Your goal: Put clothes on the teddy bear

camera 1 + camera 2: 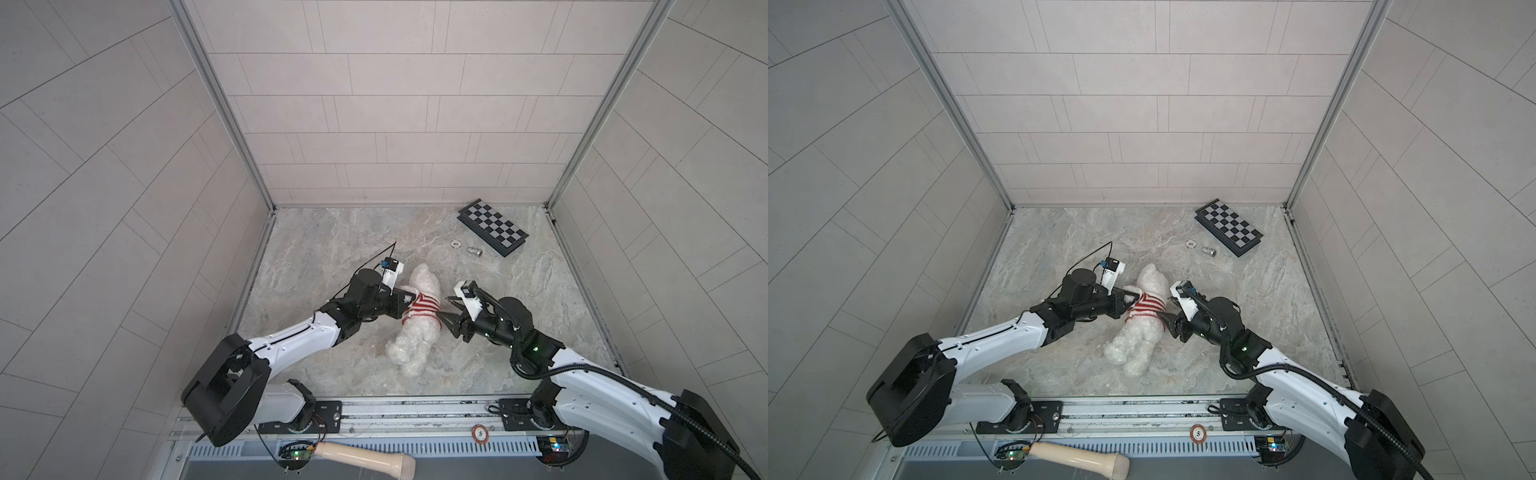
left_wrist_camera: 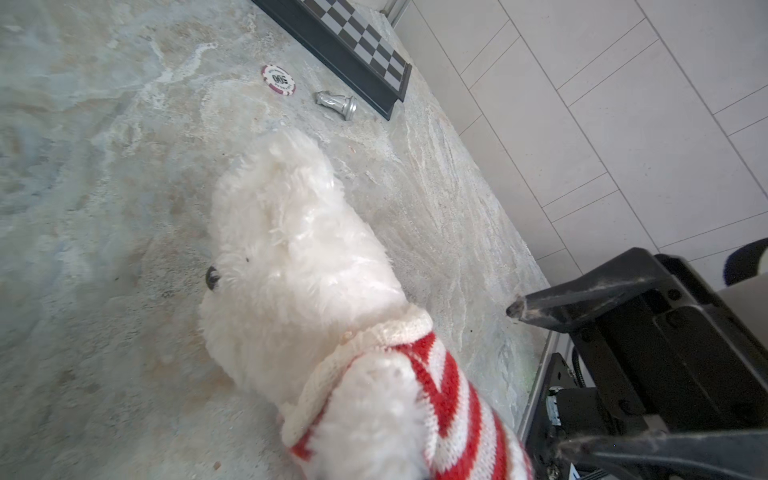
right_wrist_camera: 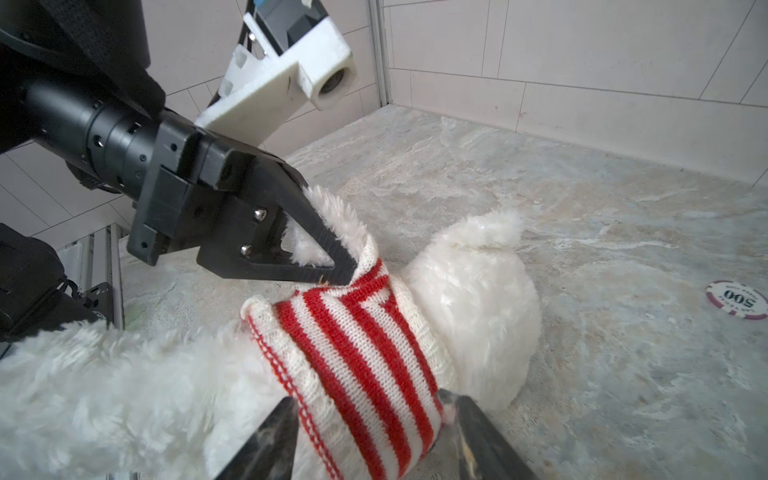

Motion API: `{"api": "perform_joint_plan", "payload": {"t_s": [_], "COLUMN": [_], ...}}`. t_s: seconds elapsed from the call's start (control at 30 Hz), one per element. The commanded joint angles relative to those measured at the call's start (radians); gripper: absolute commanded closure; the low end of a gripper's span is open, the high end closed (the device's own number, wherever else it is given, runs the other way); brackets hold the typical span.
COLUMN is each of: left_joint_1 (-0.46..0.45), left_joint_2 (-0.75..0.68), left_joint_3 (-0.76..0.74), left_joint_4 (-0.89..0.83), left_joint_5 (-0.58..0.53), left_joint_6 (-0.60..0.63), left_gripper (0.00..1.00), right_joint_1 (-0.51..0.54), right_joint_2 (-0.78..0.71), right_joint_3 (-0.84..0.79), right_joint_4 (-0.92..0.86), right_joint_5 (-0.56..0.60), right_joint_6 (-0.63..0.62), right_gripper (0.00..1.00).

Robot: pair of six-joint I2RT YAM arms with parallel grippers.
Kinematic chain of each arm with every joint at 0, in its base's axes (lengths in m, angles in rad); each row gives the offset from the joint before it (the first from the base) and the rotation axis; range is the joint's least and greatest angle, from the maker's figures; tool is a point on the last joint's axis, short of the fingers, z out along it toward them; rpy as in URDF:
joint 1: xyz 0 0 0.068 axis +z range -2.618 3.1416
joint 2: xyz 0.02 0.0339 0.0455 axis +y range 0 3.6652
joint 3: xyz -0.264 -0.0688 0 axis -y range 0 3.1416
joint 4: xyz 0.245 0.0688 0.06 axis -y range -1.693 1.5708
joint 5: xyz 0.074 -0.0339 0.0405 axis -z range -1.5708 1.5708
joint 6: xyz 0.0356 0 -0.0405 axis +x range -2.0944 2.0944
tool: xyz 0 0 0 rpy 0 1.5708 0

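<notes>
Teddy bear [image 1: 411, 345] flat on the marble, one claw pinching knit, the other gaping.
Left gripper [image 3: 348, 272] is clamped tight on the sleeve edge of the striped sweater [image 3: 353, 345], and a furry paw pokes out past its fingers. Right gripper [image 3: 370, 405] has its jaws apart, straddling the sweater's other side; whether its tips press the knit is hard to say. The bear lies between the two arms, mid-tabletop [image 1: 332, 249], head toward the back wall, sweater around its chest. Beyond its head are a poker chip [image 1: 456, 243], a toppled silver chess piece [image 1: 475, 251] and a chessboard [image 1: 492, 226], well apart from it.
</notes>
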Motion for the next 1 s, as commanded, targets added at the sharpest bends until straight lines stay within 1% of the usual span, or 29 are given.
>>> {"api": "perform_joint_plan", "payload": {"t_s": [0.0,0.1,0.2,0.43,0.53,0.7,0.8,0.97], "left_joint_1": [0.025,0.029,0.031,0.032,0.032,0.032,0.032,0.032], "left_joint_2": [-0.031,-0.033,-0.030,-0.024,-0.025,-0.016,-0.013,-0.016], "left_joint_3": [-0.022,-0.026,-0.033,-0.031,-0.031,-0.021,-0.022,-0.024], "left_joint_4": [-0.038,-0.041,-0.033,-0.011,-0.016,-0.041,-0.034,-0.033], "left_joint_5": [-0.009,-0.008,-0.009,0.001,-0.003,-0.012,-0.010,-0.012], "left_joint_6": [0.071,0.087,0.086,0.082,0.084,0.086,0.078,0.076], "left_gripper": [1.00,1.00,1.00,1.00,1.00,1.00,1.00,1.00], "right_joint_1": [0.043,0.090,0.108,0.116,0.116,0.121,0.126,0.126], "right_joint_2": [0.036,0.076,0.108,0.130,0.143,0.172,0.184,0.214], "right_joint_3": [0.054,0.096,0.122,0.150,0.152,0.146,0.132,0.153], "right_joint_4": [-0.073,-0.111,-0.144,-0.172,-0.159,-0.118,-0.082,-0.090], "right_joint_5": [0.020,0.050,0.084,0.168,0.166,0.106,0.105,0.110], "right_joint_6": [-0.070,-0.104,-0.124,-0.148,-0.164,-0.162,-0.160,-0.180], "right_gripper": [0.42,0.47,0.53,0.55,0.57,0.60,0.60,0.68]}}
